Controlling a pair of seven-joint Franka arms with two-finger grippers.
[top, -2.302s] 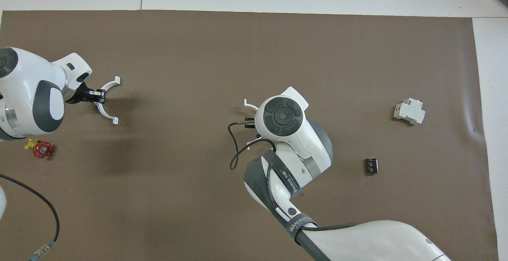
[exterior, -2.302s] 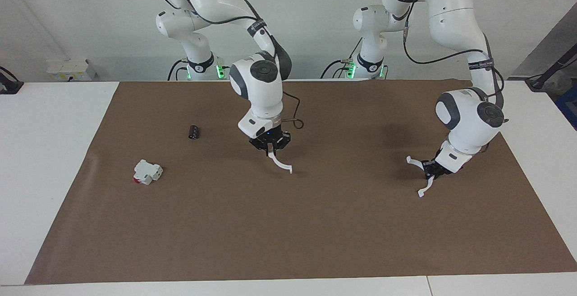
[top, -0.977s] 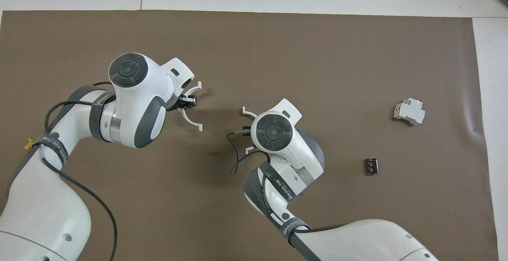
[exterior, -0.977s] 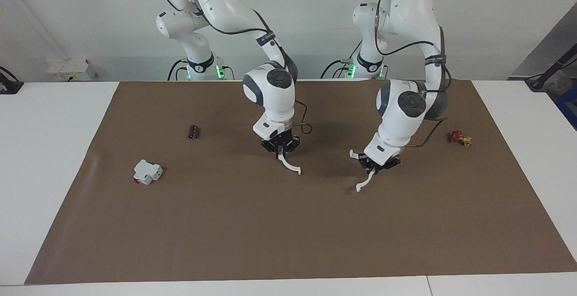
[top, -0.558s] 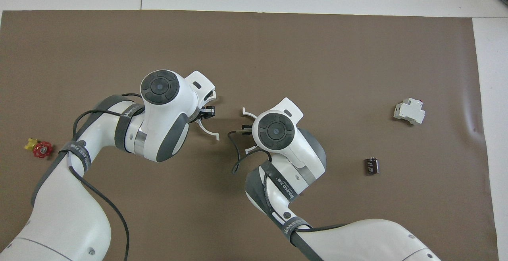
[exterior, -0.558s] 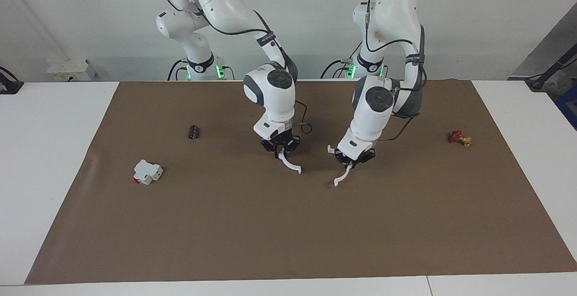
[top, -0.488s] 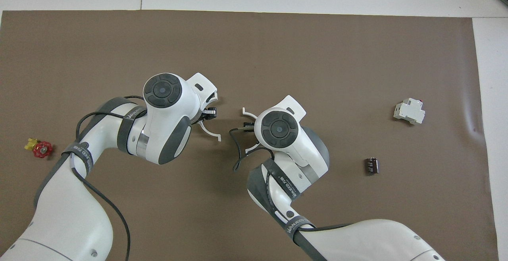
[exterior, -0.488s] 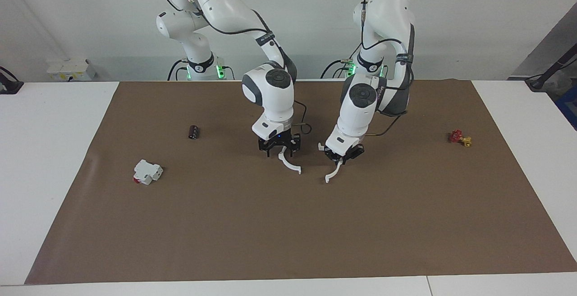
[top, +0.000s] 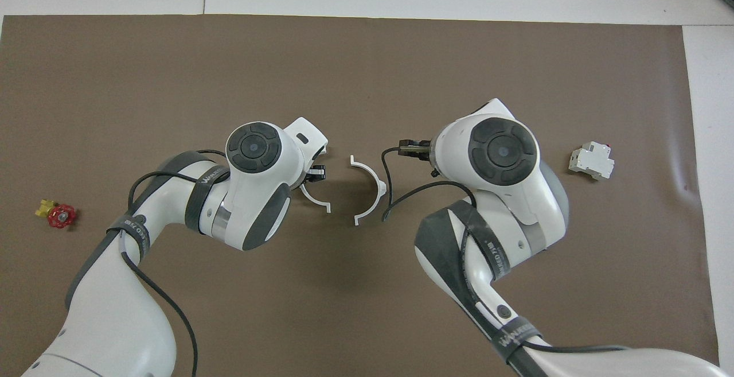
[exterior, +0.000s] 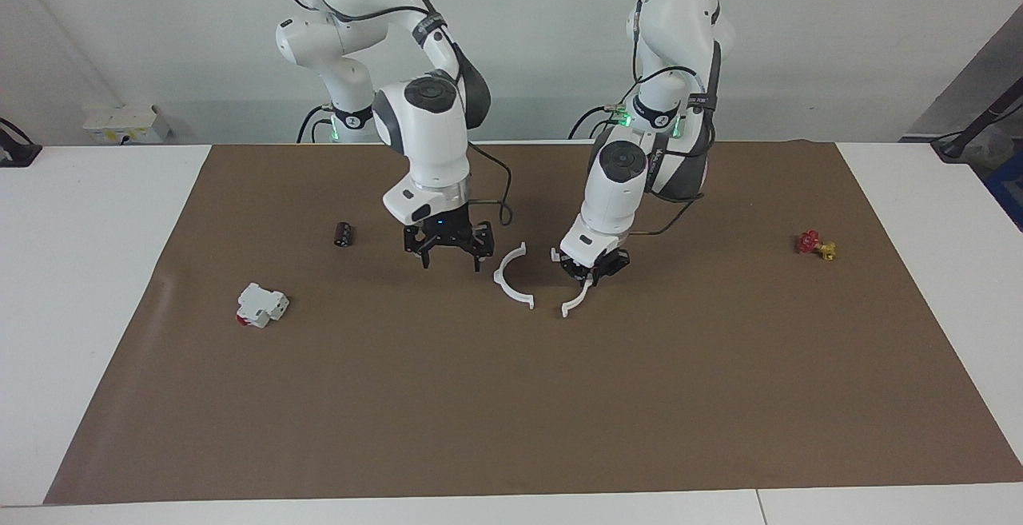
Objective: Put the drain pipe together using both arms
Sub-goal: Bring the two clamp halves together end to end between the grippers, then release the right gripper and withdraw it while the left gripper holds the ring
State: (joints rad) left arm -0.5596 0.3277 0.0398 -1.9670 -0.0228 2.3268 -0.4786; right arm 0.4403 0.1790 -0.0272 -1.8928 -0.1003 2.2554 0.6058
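Brown mat (exterior: 559, 397) over a white table (exterior: 96, 269), plain wall at the robots' end. Two drain pipe halves sit mid-mat, nearly facing each other.

Loose arc (exterior: 499, 281) lies flat on the mat, nothing touching it. Its hollow side opens toward the left arm's end, with small tabs at both tips. Held arc (exterior: 577, 300) is pinched near its middle by the left gripper (exterior: 593, 271), jaws closed on it. One tab hangs low by the mat and close to the loose arc's nearer-camera tab, but a gap shows between them. Whether that tab touches the mat can't be told.

Right gripper (exterior: 451, 263) is over the mat just beside the loose arc, toward the right arm's end. Its fingers are spread wide and it's empty.

Handling guess:
- thin white moulded plastic, very light, smooth
- likely springy, so a hard squeeze could flex or pop it out
- the loose one will skid on the mat if nudged
- best hold is mid-arc, across the thin band, leaving the tabs free to mate

Clutter, all well apart from the arcs:
- black cylinder (exterior: 344, 234) and boxy white block (exterior: 261, 304) with a red mark, toward the right arm's end
- small red valve (exterior: 814, 244) toward the left arm's end
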